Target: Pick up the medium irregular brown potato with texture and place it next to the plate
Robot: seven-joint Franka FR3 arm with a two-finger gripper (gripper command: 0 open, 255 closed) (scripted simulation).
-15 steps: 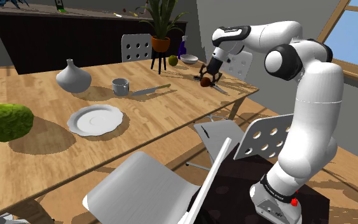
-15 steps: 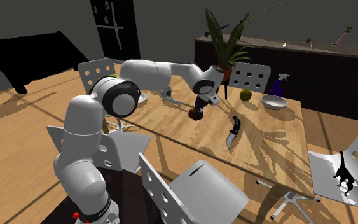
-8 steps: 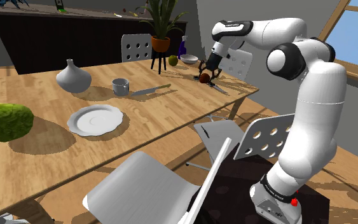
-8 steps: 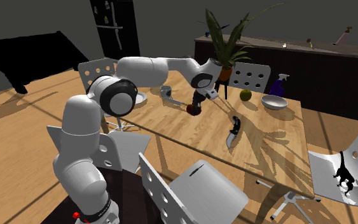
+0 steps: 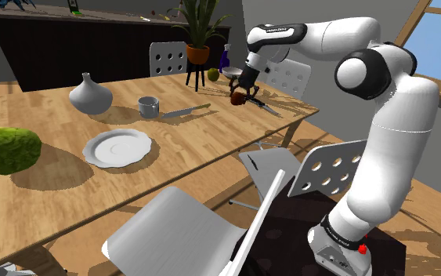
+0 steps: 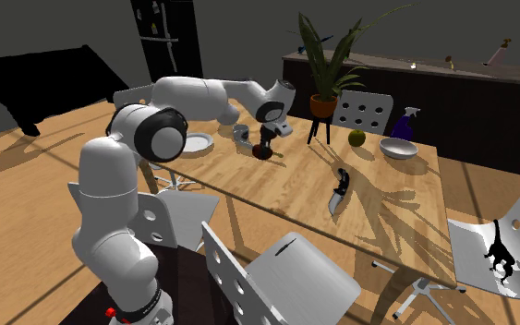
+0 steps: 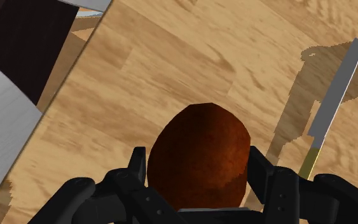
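Reddish-brown potato (image 7: 199,156) is clamped tight between the black fingers (image 7: 263,173) of the gripper (image 5: 240,93) and held up over the wooden table (image 5: 211,149). White plate (image 5: 118,147) is seen well apart from it, tbh.

I see potato (image 7: 199,156) red-brown w/ fine darker speckle, gripper (image 7: 196,164) all black. Table (image 5: 54,196) is light wood w/ grain stripes. Plate (image 5: 117,147) white, vase (image 5: 90,96) grey, leafy lump (image 5: 7,150) mottled green. Knife (image 7: 333,102): grey blade, yellow-green handle. Arm (image 5: 391,149) white, dark joints.
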